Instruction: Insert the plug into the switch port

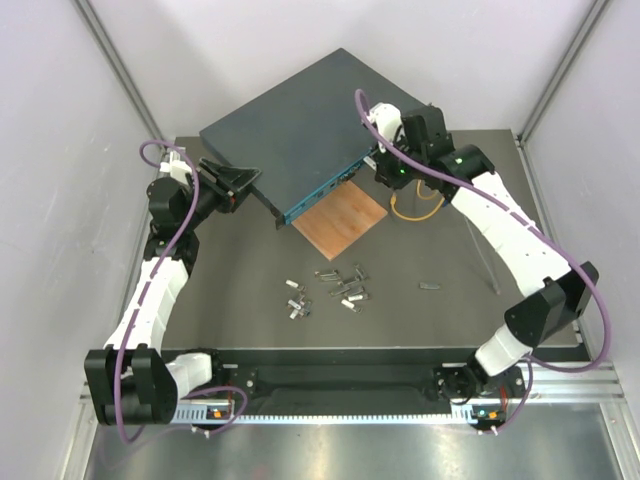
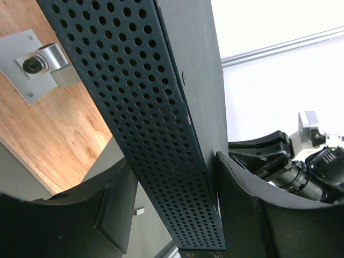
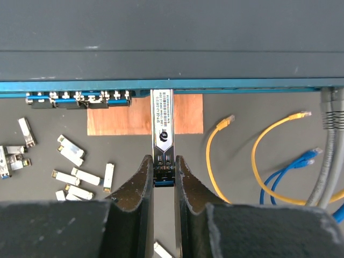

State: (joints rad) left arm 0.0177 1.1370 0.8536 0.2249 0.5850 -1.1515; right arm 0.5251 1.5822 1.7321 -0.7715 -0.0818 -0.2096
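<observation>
The switch (image 1: 300, 125) is a flat dark blue-grey box at the table's back, its teal front face (image 1: 320, 192) turned toward the arms. My left gripper (image 1: 240, 185) straddles the switch's left side edge. In the left wrist view its fingers (image 2: 236, 199) close on the perforated side wall (image 2: 134, 80). My right gripper (image 1: 383, 168) is at the right end of the teal face. In the right wrist view it (image 3: 163, 161) is shut on the rear of a silver plug (image 3: 163, 129). The plug's front end sits in the teal face (image 3: 215, 84) beside a row of sockets (image 3: 78, 98).
A thin brown board (image 1: 340, 220) lies under the switch's front edge. Several loose silver plugs (image 1: 340, 285) are scattered mid-table, with one small piece (image 1: 430, 286) to the right. Yellow (image 3: 215, 156) and blue cables (image 3: 290, 172) lie right of the plug; grey cables (image 3: 330, 134) hang there.
</observation>
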